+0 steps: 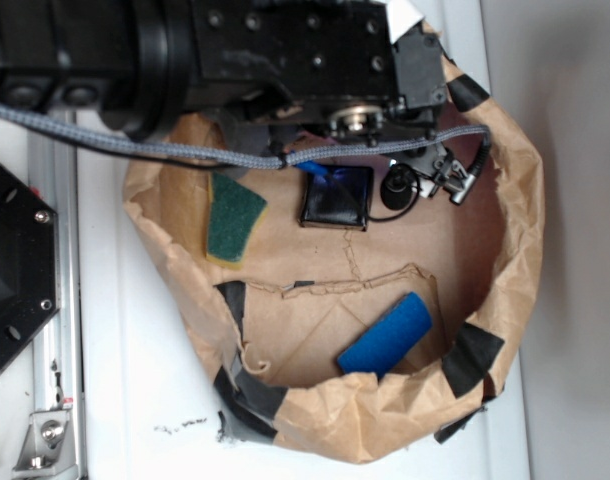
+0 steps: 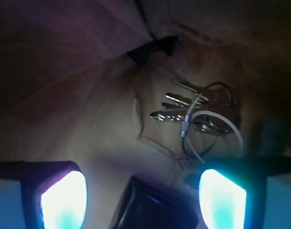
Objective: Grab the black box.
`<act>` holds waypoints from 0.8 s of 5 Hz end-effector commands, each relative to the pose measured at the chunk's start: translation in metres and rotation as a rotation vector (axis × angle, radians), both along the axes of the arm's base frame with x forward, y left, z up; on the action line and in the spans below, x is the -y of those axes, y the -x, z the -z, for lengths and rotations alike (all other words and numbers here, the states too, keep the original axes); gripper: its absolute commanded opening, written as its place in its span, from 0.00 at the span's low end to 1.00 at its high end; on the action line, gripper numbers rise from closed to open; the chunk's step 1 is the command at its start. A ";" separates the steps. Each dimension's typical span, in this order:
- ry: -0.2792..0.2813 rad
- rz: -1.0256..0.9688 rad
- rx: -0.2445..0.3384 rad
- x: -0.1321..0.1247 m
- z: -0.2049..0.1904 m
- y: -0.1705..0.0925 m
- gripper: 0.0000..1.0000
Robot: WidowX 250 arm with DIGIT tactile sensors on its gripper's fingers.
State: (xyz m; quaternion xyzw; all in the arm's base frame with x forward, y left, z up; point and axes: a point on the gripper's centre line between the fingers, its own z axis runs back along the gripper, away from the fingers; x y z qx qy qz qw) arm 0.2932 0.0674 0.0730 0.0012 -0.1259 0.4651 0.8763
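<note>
The black box (image 1: 340,203), glossy and roughly square, lies on the brown paper floor of a cut-down bag in the exterior view, just under the arm. My gripper (image 1: 332,176) hangs over the box's upper left edge, mostly hidden by the arm's black body, with a blue glow on the box there. In the wrist view the gripper (image 2: 143,199) is open. Its two glowing fingertips (image 2: 64,200) stand wide apart with a corner of the black box (image 2: 157,212) low between them, touching neither.
The paper bag (image 1: 520,230) has crumpled walls patched with black tape. Inside lie a green sponge (image 1: 235,218) at left, a blue block (image 1: 385,335) at the front, and keys (image 1: 450,175) (image 2: 198,112), seen only in the wrist view, above the box.
</note>
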 end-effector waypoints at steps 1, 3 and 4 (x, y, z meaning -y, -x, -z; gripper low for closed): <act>-0.018 0.031 0.056 -0.014 -0.011 0.013 1.00; -0.065 0.061 0.070 -0.010 0.009 0.016 1.00; -0.074 0.066 0.075 -0.008 0.015 0.016 1.00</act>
